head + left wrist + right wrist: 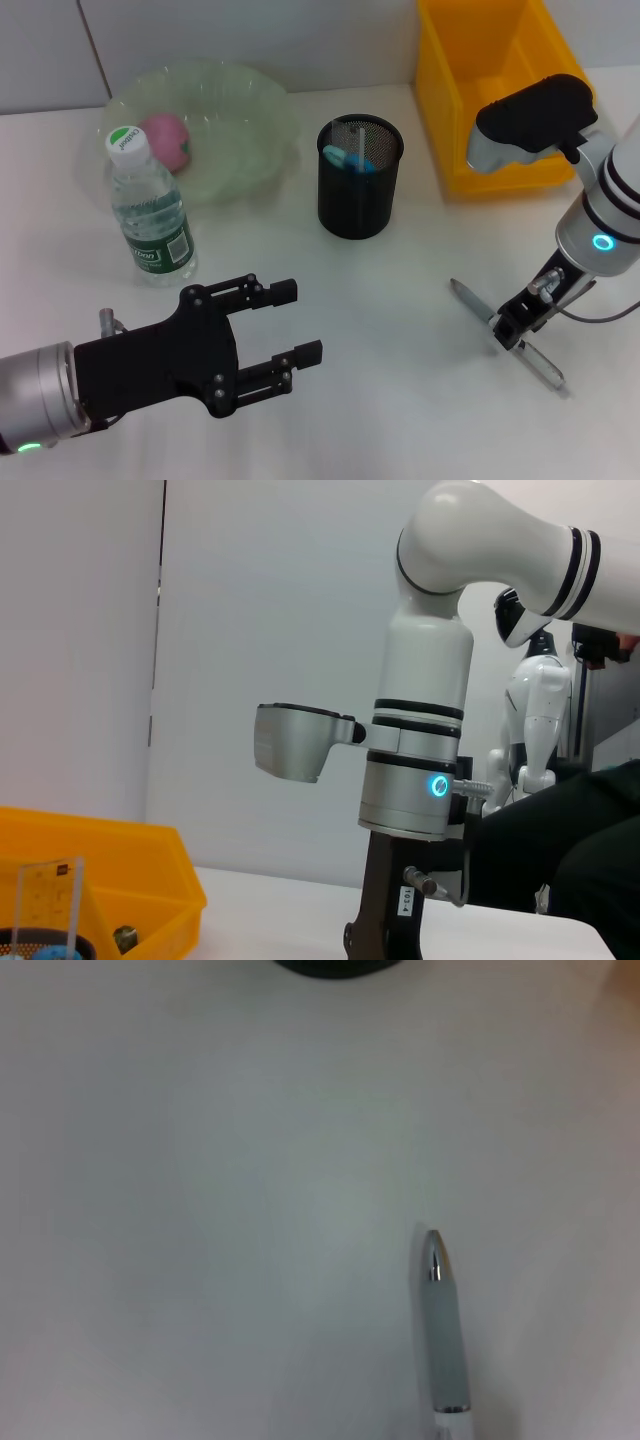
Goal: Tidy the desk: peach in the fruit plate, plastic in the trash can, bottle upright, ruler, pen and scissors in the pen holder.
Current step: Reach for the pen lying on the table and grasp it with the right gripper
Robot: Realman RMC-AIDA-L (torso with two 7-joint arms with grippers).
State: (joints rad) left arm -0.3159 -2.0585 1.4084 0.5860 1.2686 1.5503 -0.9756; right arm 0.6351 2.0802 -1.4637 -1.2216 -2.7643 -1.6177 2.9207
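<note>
Right tool (512,330) down at the pen (470,299) near the desk's (400,300) right edge, fingers straddling its middle, cannot tell if clamped; left tool (290,345) open, idle near front-left corner; bottle (150,215) upright toward left edge; peach (168,140) in fruit plate (250,110); pen holder (358,190) mid-desk; yellow bin (480,90) back-right.
</note>
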